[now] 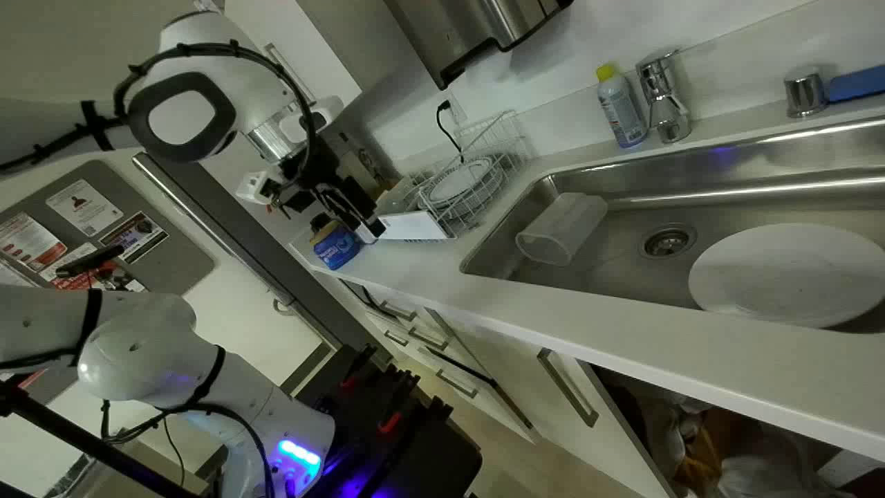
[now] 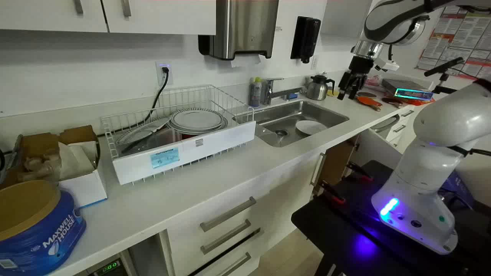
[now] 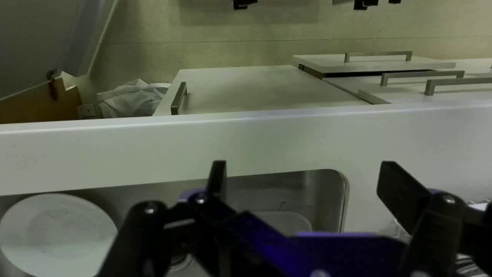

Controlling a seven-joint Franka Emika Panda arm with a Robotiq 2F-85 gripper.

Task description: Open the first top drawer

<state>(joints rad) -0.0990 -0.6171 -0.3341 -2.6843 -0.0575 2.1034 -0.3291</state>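
The black two-fingered gripper [image 3: 303,165] holds its fingers [image 3: 399,192] wide apart in the wrist view, the white countertop [image 3: 115,154] and stainless-steel sink [image 3: 323,192] showing behind them; in an exterior view the shallow, flat-fronted white top drawer [image 2: 222,209], with its slim silver bar handle [image 2: 238,209], sits under the countertop, below the white wire dish rack [image 2: 222,142]. A lower flat white drawer [image 3: 369,66] in its stack stands partly out.

Top drawer handle [image 3: 459,81] cut off by the wrist view's right edge
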